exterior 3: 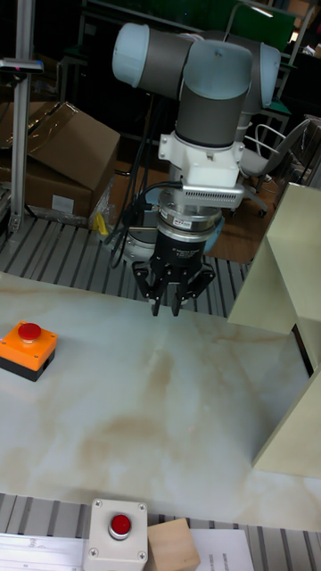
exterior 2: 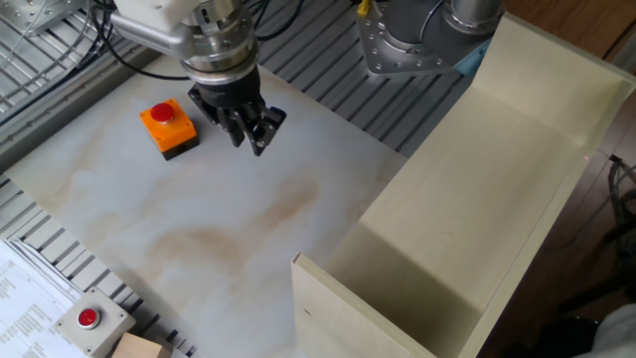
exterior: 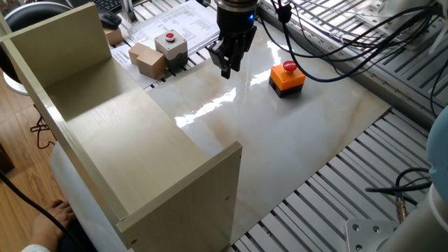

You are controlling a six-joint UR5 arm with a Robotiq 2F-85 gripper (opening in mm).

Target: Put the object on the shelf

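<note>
Tall fixed view: claw (exterior 3: 166,309) points straight down above the table (exterior 3: 160,419), fingers seemingly partly open, empty.

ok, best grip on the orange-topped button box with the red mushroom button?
Probably top-down on the orange-topped button box, fingers across two opposite flat side walls. It sits upright on the table with space all around; the raised red mushroom button is a poor hold. The gripper hovers beside it, empty.
</note>
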